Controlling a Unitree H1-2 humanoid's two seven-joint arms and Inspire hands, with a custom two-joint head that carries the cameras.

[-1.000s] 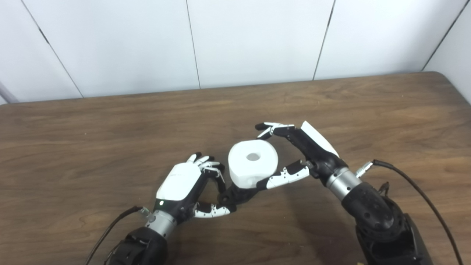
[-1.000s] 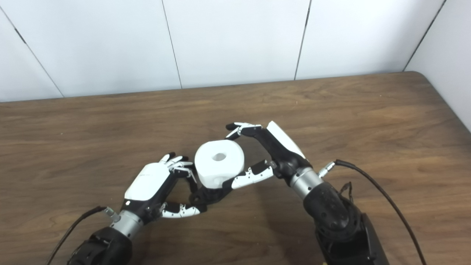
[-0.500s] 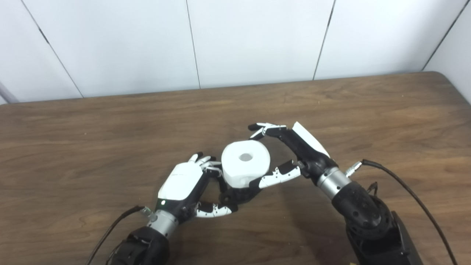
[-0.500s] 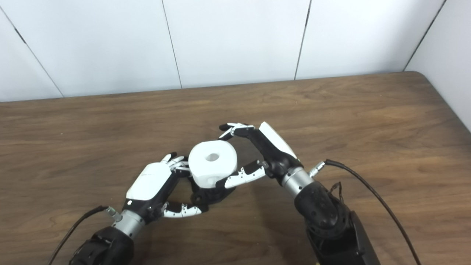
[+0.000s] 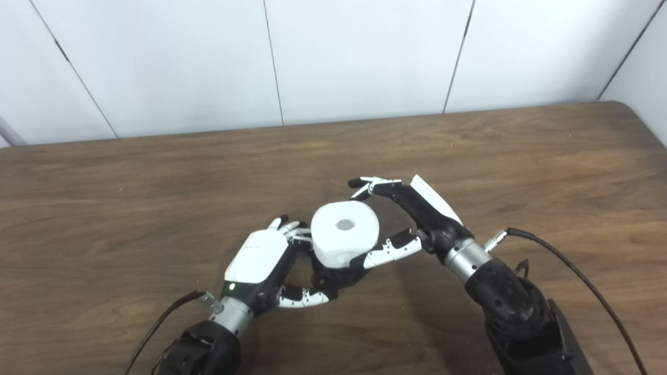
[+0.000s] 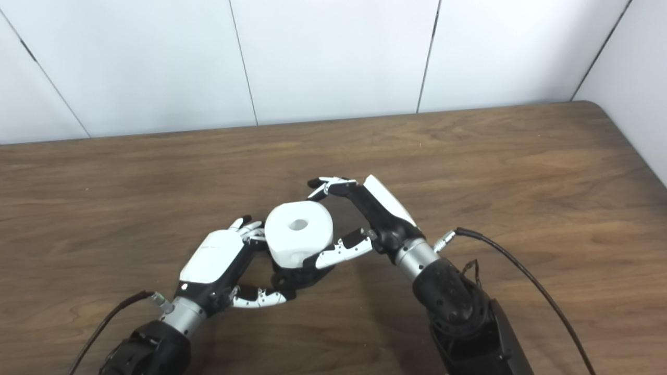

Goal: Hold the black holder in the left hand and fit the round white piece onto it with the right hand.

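The round white piece (image 5: 344, 234), a thick roll with a hole in its top, is held by my right hand (image 5: 411, 219), fingers behind it and thumb in front. It sits right over the black holder (image 5: 333, 276), whose dark base shows just beneath it. My left hand (image 5: 266, 260) is closed around the holder from the left, thumb along the near side. Most of the holder is hidden by the roll and the fingers. I cannot tell how far the roll is seated on it.
The brown wooden table (image 5: 156, 182) spreads around both hands. A black cable (image 5: 573, 265) trails from the right wrist and another (image 5: 161, 317) from the left. White wall panels stand behind the far table edge.
My right hand has carried the white piece left and slightly down, from over the holder's right part to more squarely over it. The left hand has barely moved.
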